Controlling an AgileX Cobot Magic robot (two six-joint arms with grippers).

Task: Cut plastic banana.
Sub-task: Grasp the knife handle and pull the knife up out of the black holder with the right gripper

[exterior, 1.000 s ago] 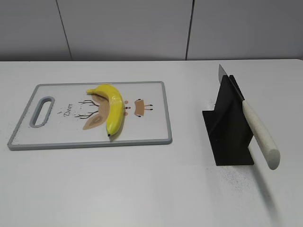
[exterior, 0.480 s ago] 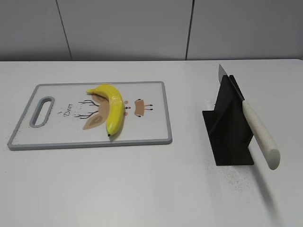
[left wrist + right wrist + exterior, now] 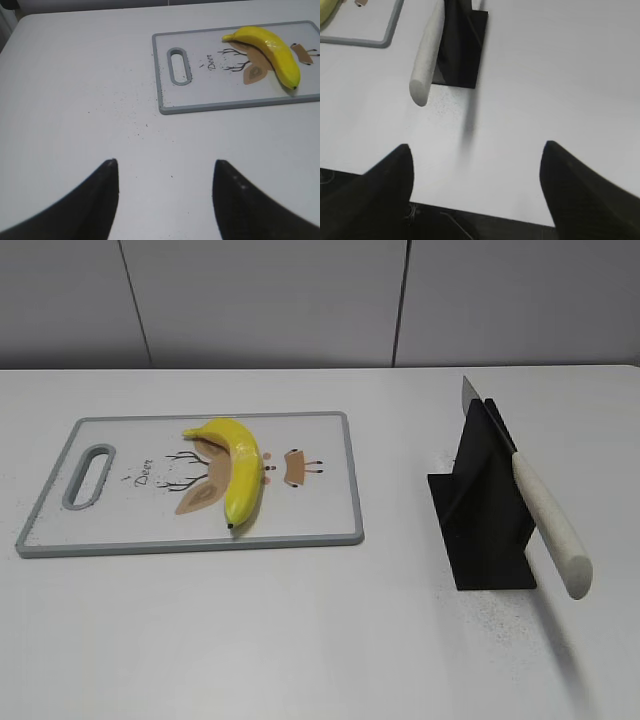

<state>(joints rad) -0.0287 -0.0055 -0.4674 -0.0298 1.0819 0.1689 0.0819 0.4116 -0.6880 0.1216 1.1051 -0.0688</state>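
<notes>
A yellow plastic banana lies whole on a white cutting board with a grey rim, left of the table's middle; both show in the left wrist view, banana and board. A knife with a white handle rests slanted in a black stand at the right; handle and stand show in the right wrist view. My left gripper is open and empty over bare table, well short of the board. My right gripper is open and empty near the table's front edge, short of the knife handle. Neither gripper shows in the exterior view.
The white table holds only the board and the knife stand. Small dark specks lie on it near the board's handle end and by the stand. The table's front edge shows under my right gripper. A grey panelled wall stands behind.
</notes>
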